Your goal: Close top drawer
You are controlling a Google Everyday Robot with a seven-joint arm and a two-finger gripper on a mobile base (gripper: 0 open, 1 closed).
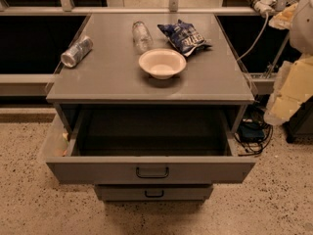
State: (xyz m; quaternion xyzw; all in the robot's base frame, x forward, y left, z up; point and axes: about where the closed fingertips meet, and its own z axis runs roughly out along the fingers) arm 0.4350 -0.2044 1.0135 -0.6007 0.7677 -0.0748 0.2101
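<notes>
The top drawer [98,171] of the grey metal cabinet [98,82] stands pulled far out towards me. Its wide front panel carries a small black loop handle [152,172] at the centre. Its inside [151,131] is dark and looks empty. My gripper [278,109] is a pale yellowish shape hanging at the right edge of the view. It is to the right of the cabinet, well above the drawer, and touches nothing.
A narrower drawer front [122,193] sits below. On the cabinet top are a white bowl [162,62], a blue chip bag [185,37], a clear bottle [142,35] lying down and a can [77,51] on its side. Cables [252,133] lie on the speckled floor at the right.
</notes>
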